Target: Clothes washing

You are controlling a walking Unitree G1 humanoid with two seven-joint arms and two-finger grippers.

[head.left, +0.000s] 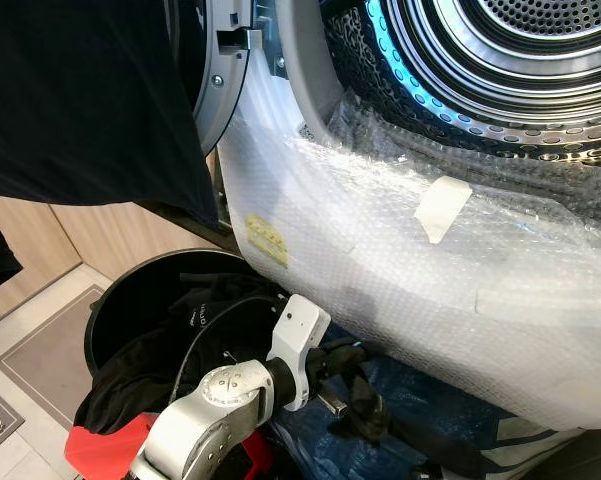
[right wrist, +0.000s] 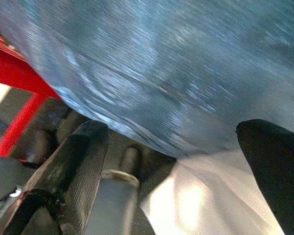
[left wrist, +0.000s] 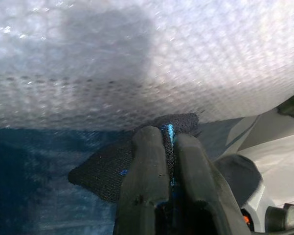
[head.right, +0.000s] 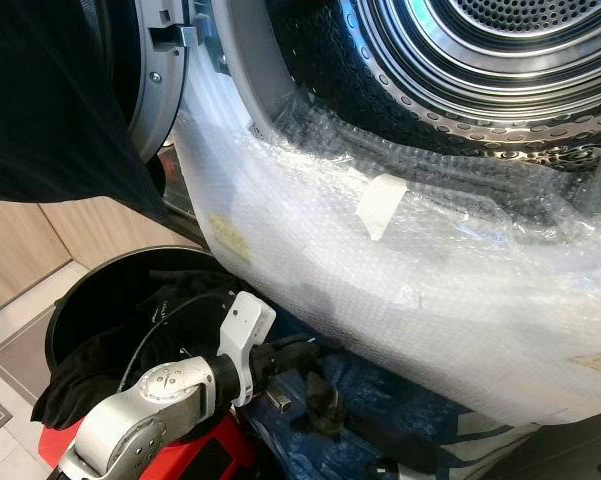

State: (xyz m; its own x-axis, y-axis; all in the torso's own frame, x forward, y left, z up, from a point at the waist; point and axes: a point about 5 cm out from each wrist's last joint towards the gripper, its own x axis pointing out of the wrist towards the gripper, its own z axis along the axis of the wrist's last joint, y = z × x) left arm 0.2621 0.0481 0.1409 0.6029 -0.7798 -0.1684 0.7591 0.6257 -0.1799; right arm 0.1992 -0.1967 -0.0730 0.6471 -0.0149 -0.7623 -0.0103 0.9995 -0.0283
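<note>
The washing machine's steel drum (head.left: 520, 60) stands open at the top right, its lower front covered in bubble wrap (head.left: 410, 270). Below the wrap, my left gripper (head.left: 365, 395) is shut on a small dark knitted cloth (left wrist: 102, 166) with a blue stitch. The cloth is pinched between the two fingers (left wrist: 147, 166), close under the wrap. Beside my left arm a black round basket (head.left: 110, 300) holds dark clothes (head.left: 140, 370). In the right wrist view my right gripper (right wrist: 178, 166) is open, with nothing between its fingers, near blue fabric (right wrist: 161, 63) and a red frame (right wrist: 19, 78).
A large black garment (head.left: 80, 100) hangs at the upper left, in front of the machine's door (head.left: 215, 90). Blue fabric or a bag (head.left: 430, 405) lies under the bubble wrap. Something red (head.left: 95, 450) sits beside the basket. Tiled floor with a mat (head.left: 40, 350) lies to the left.
</note>
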